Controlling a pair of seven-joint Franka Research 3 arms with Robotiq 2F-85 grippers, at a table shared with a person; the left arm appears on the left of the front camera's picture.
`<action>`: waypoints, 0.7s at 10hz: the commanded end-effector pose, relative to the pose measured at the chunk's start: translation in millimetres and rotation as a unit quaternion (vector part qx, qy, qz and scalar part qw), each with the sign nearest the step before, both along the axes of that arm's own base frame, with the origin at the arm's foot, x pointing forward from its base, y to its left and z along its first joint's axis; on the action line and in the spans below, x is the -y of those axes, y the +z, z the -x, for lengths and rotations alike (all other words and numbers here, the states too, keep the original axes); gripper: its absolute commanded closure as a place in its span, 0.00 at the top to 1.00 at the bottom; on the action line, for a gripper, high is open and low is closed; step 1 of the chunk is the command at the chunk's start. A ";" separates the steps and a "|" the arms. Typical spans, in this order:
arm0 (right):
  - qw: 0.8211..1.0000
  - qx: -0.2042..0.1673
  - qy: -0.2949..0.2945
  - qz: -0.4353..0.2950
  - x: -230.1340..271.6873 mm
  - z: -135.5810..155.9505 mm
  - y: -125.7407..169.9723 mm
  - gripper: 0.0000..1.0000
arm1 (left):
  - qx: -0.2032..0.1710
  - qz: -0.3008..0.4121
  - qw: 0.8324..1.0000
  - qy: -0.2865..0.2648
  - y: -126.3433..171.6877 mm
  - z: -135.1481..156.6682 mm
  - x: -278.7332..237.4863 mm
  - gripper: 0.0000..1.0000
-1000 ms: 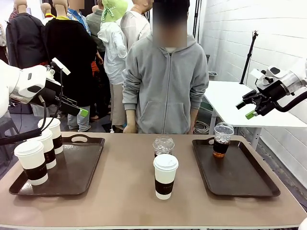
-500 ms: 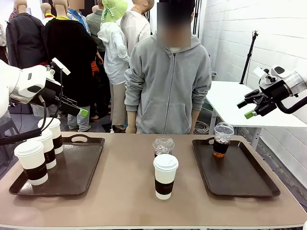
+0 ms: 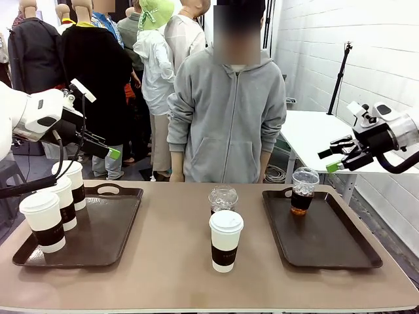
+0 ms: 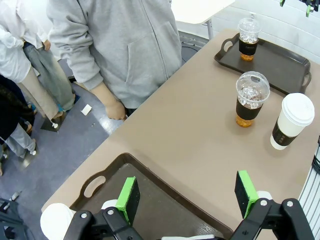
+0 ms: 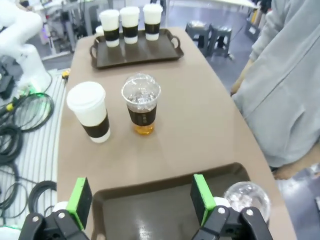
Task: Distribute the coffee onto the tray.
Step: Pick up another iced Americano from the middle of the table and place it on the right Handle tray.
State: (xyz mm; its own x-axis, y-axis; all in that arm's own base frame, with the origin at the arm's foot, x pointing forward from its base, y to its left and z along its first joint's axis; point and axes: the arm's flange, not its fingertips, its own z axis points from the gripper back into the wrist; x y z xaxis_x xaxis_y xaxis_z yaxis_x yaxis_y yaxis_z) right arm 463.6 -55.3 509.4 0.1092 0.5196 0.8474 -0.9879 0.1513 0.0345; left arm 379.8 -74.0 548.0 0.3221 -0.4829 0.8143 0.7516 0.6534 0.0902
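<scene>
Smooth tan bench (image 3: 177, 268) carries two dark, glossy rectangular trays with cut-out handles. The left tray (image 3: 105, 229) holds three white lidded paper cups (image 3: 43, 221); the right tray (image 3: 327, 242) holds one clear dome-lidded cup (image 3: 303, 191). A fourth paper cup (image 3: 226, 240) and a second dome cup (image 3: 223, 198) stand mid-bench. The print on the sleeves is too small to read. The left pincer (image 4: 186, 182) and the right pincer (image 5: 138, 187) both gape, released, holding nothing.

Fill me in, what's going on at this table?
Coffee is being sorted onto two trays. The left tray holds three white lidded cups; the right tray holds one clear dome-lidded cup. One white cup and one clear cup stand on the bare table between them. The left pincer and right pincer hover open and empty. A person in a grey hoodie stands opposite.
</scene>
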 end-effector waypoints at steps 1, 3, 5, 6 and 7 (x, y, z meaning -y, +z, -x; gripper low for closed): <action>0.999 0.023 -0.024 -0.020 -15.1 22.3 -17.2 1.00 | -0.002 0.003 1.000 -0.001 -1.8 -1.7 -1.5 1.00; 0.998 0.031 -0.029 -0.035 -28.8 35.5 -38.7 1.00 | -0.002 0.003 1.000 -0.001 -1.8 -1.7 -1.5 1.00; 0.998 0.028 -0.024 -0.052 -39.3 43.1 -55.2 1.00 | -0.002 0.003 1.000 -0.001 -1.8 -1.7 -1.5 1.00; 0.998 0.018 -0.013 -0.054 -42.0 43.7 -63.8 1.00 | -0.002 0.003 1.000 -0.001 -1.8 -1.7 -1.5 1.00; 0.998 0.013 -0.006 -0.055 -44.6 44.6 -69.0 1.00 | -0.002 0.003 1.000 -0.001 -1.8 -1.7 -1.5 1.00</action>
